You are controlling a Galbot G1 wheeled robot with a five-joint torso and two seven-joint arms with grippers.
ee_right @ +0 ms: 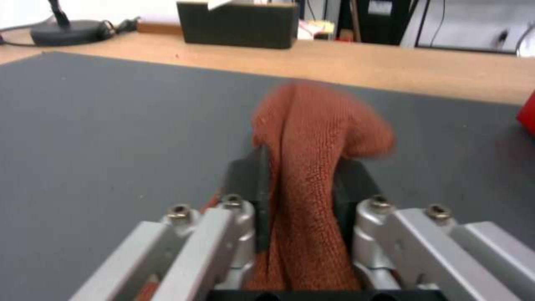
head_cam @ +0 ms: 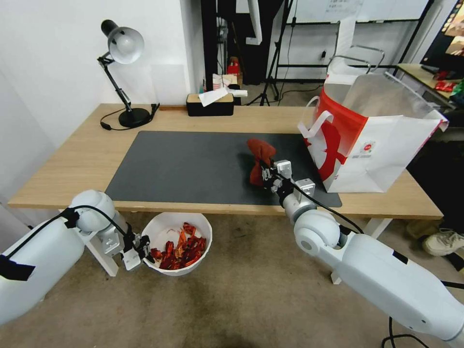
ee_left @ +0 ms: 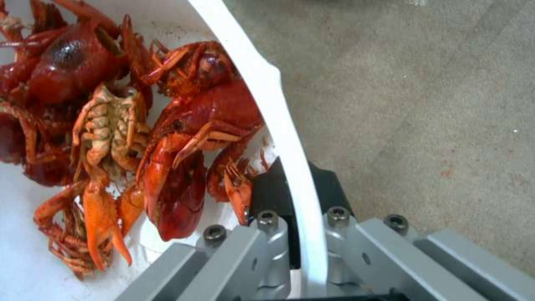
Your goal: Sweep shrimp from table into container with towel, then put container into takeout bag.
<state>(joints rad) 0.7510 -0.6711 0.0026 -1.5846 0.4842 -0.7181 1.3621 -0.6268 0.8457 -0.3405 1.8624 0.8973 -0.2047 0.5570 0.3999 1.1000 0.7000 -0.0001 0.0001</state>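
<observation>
Far left, back of the table (head_cam: 77, 159): black desk lamp (head_cam: 123, 72) with its base just off the dark grey mat (head_cam: 193, 166).

Left gripper (head_cam: 145, 251) sits below the table's front edge, over the floor, pinched on the rim of the container (head_cam: 205, 227). Left wrist view confirms it: one finger inside the wall, one outside, the white rim (ee_left: 278, 125) clamped between them. The container hangs off that grip, below tabletop level, just in front of the table's near edge and left of centre.

Shrimp (head_cam: 181, 251) are all in the container, piled toward the gripper side. In the left wrist view they are a heap of glossy red bodies (ee_left: 167, 159), the nearest ones right beside the inner finger.

Centre back: black tissue box (head_cam: 210, 104) with a white sheet sticking out, on the bare wood behind the mat.

Right of centre: right gripper (head_cam: 263, 176) is over the mat, clamped on the towel (head_cam: 258, 157). The towel is bunched and stands up from between the fingers, the top lobe flopping over. Right wrist view shows the cloth (ee_right: 312, 146) squeezed between both black pads. Can't tell whether its lower end touches the mat.

Far right: takeout bag (head_cam: 382, 140) stands upright on the table, its near corner overlapping the mat's right edge. The mouth is open, foil lining showing, the visible handle flopped down over the left side. It is near the towel but not touching it.
</observation>
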